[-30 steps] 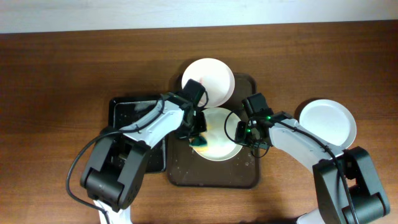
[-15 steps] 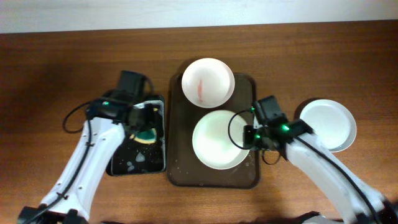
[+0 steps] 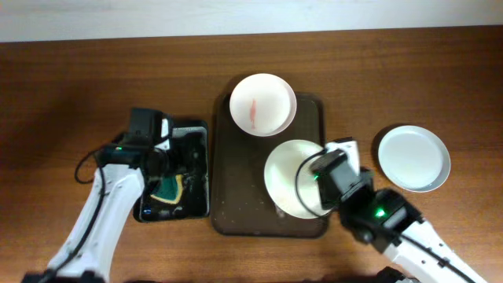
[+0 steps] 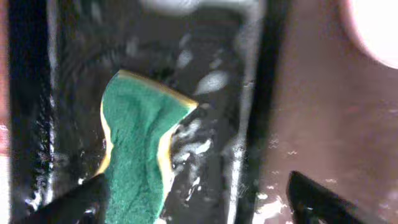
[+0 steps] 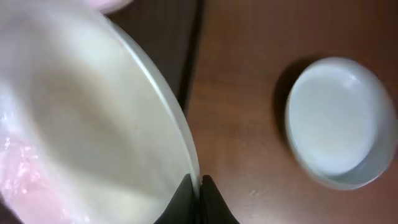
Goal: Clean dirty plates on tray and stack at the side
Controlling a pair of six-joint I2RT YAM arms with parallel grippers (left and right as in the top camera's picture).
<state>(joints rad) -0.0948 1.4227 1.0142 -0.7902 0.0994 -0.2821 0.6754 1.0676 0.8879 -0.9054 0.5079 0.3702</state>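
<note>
My right gripper [image 5: 199, 194] is pinched on the thin rim of a smooth, round, shallow white plate [image 3: 292, 178]. It is plain and glossy, and it sits over the rectangular, round-cornered dark brown tray [image 3: 234, 181], its edge reaching past the tray's right rim. I count three plates: the one I grip, a second plate [image 3: 262, 104] with a small red smear at its centre on the tray's far end beyond that gripper, and a third plate [image 3: 414, 157], plain, on the wooden table [image 3: 71, 86] out to its right. My left gripper [image 4: 198, 180] has its fingers spread apart above a wet, shiny black tray [image 3: 198, 135], where one rough green sponge [image 4: 134, 143], yellow-edged and bent, lies close by one finger
</note>
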